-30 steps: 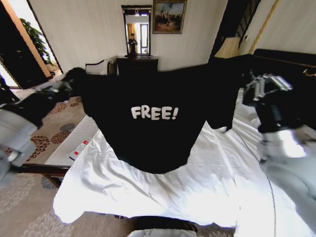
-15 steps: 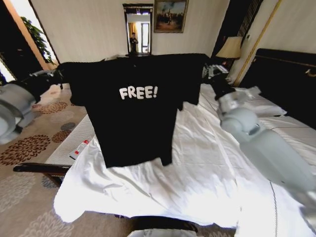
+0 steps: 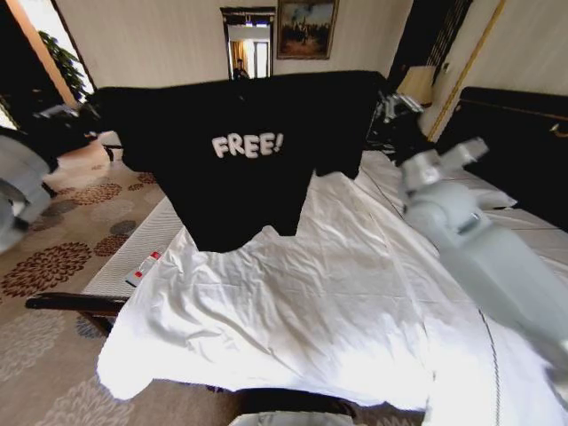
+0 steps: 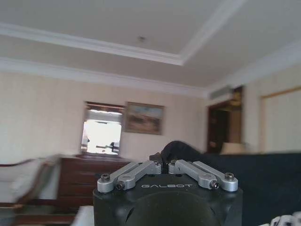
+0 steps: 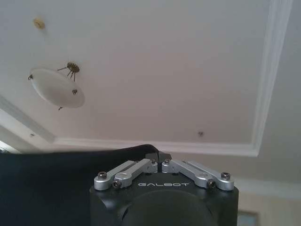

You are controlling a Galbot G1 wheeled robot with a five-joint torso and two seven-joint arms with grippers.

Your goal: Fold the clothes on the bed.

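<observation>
From the head camera, the black T-shirt (image 3: pixel 240 151) hangs stretched out in the air above the bed (image 3: pixel 355 293), its white "FREE!" lettering facing the robot and its lower hem dangling clear of the white sheet. The left gripper (image 3: pixel 89 114) holds the shirt's shoulder on the left, its arm reaching in from the left edge. The right gripper (image 3: pixel 388 111) holds the opposite shoulder, with the grey right arm rising from the lower right. A narrow white bench (image 3: pixel 133 257) stands just beside the bed on the left, over a patterned carpet (image 3: pixel 53 257). A mirror (image 3: pixel 248 40) and a painting (image 3: pixel 304 28) hang on the far wall, and a lamp (image 3: pixel 415 84) stands near the dark headboard (image 3: pixel 515 133).

In the left wrist camera, the left gripper (image 4: pixel 165 162) has its jaws drawn together on a bunch of the black T-shirt (image 4: pixel 225 169), which runs off sideways as a dark band.

In the right wrist camera, the right gripper (image 5: pixel 158 157) likewise has its jaws closed on the T-shirt (image 5: pixel 47 183), pointing up towards the ceiling and a round ceiling light (image 5: pixel 56 88).
</observation>
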